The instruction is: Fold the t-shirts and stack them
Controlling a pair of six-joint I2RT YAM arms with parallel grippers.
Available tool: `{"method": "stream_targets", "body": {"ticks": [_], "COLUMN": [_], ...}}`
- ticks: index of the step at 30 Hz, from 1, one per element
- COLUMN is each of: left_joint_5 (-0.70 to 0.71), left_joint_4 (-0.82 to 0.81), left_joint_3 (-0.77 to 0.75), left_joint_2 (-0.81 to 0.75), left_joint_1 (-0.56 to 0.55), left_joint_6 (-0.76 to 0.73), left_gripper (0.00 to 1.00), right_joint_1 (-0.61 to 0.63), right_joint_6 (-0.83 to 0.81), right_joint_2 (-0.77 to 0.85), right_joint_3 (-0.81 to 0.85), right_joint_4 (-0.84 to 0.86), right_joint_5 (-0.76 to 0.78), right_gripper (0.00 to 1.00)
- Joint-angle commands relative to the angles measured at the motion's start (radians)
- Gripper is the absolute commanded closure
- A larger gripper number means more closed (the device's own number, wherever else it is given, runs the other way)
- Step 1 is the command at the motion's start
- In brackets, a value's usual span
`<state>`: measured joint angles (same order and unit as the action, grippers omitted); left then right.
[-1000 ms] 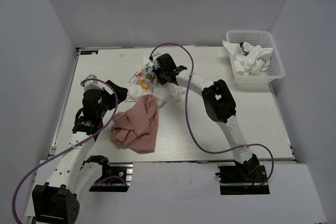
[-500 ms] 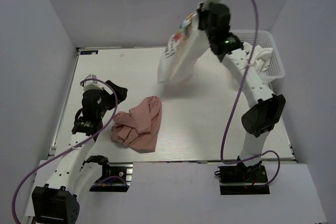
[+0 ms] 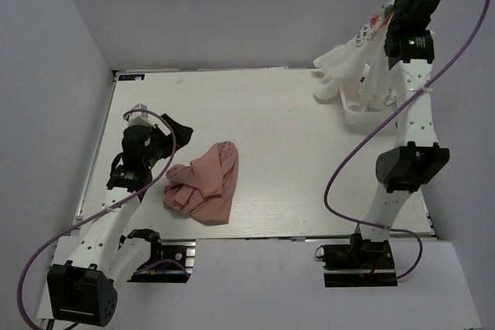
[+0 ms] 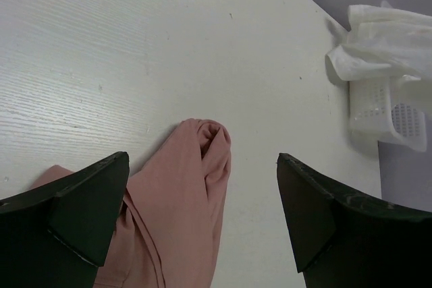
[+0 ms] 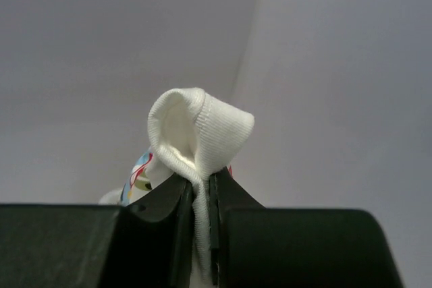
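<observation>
When you read the top external view, the right end effector (image 3: 396, 15) is high above the far right corner of the table (image 3: 294, 113), the printed white t-shirt (image 3: 360, 63) hanging from it; the pink t-shirt (image 3: 205, 185) lies crumpled beside the left end effector (image 3: 176, 130). Left wrist view: its fingers (image 4: 88, 214) stand wide apart over pink cloth, the basket (image 4: 378, 109) well beyond. Right wrist view: you see the jaws pinching a white fold.

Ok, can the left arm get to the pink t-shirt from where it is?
Probably yes. The left arm hangs right beside the pink t-shirt, its jaws open and facing the cloth in the wrist view, and nothing lies between them.
</observation>
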<state>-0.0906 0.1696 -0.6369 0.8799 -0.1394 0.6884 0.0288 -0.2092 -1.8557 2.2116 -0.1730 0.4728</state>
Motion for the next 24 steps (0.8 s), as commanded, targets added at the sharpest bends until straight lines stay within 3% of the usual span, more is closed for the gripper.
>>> {"method": "stream_targets", "body": {"ticks": [1,6,7,12,19,24], "left_joint_5": [0.006,0.017,0.017,0.026,0.006,-0.014], "left_joint_4": [-0.013,-0.059,-0.059,-0.093,-0.113,-0.122], "left_joint_3": [-0.037,-0.037,-0.037,-0.037,-0.027,-0.027], "left_joint_2": [0.005,0.005,0.014,0.045,0.085,0.096], "left_joint_1": [0.004,0.004,0.004,0.004,0.004,0.004], "left_joint_6": [-0.009,-0.009,-0.009,-0.009,-0.018,-0.018], "left_gripper": [0.00,0.00,0.00,0.00,0.00,0.00], "right_joint_1": [-0.084,-0.167,-0.174,-0.204,-0.210,-0.187], "right_joint_6": [-0.024,0.022,-0.001,-0.067,0.010,-0.004], "right_joint_2": [-0.045,-0.045,-0.043,-0.045,0.000,0.027], "right_joint_3": [0.157,0.143,0.140,0.125,0.054,-0.134], "right_joint_4": [0.139,0.326,0.448,0.720,0.687,0.661], "right_joint_5": [0.020,0.001,0.019,0.081,-0.104,-0.257], "right_gripper": [1.00,1.00,1.00,1.00,1.00,1.00]}}
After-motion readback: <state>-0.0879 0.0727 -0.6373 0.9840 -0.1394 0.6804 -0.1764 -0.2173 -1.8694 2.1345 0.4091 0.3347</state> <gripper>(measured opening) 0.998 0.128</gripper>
